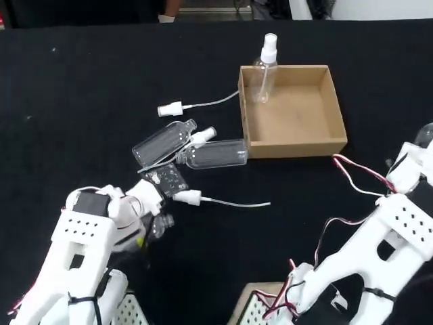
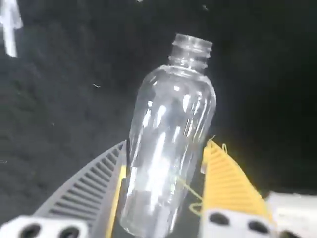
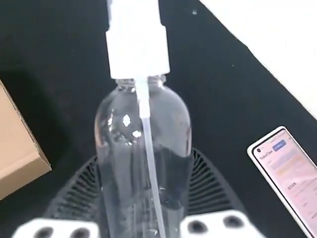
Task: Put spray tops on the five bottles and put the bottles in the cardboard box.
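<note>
The left claw (image 2: 167, 145) is part open around the body of an uncapped clear plastic bottle (image 2: 171, 119). The right claw (image 3: 146, 156) is clamping a clear bottle (image 3: 143, 134) wearing a white spray top (image 3: 137, 47). A third capped bottle (image 1: 265, 71) is standing inside the brown cardboard box (image 1: 294, 147). A fourth bottle (image 1: 216, 154) is lying on the black table (image 1: 81, 81) just beside that box.

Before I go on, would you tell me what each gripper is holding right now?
The left gripper is part open around an uncapped bottle, not holding it.
The right gripper is shut on a capped bottle.

Both arms extended; left pincer (image 2: 168, 158) part open, right pincer (image 3: 147, 173) gripping.
</note>
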Tool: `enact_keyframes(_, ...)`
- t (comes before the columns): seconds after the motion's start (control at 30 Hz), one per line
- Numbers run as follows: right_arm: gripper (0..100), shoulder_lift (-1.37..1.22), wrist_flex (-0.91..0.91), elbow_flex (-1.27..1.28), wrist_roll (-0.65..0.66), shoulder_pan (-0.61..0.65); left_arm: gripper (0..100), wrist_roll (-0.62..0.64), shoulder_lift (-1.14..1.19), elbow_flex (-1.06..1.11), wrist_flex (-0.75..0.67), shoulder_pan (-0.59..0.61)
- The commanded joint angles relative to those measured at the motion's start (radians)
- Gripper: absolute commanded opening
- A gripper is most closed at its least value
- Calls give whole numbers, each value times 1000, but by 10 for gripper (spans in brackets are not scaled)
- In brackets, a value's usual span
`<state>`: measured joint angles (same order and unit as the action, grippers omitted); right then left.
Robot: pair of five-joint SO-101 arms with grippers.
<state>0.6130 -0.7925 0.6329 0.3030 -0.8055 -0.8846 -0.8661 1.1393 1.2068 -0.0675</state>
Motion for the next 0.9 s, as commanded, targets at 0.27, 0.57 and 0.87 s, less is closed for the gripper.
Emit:
enact_keyframes(0.27,11,2,163,127,68,-18,231,-5,-5,-84,-173,19)
enact_keyframes(0.57,11,2,331,237,61,-77,231,0,-2,-220,-172,65)
enact_keyframes(0.87,11,-13,686,375,-54,-68,230,213,-8,-423,31,71)
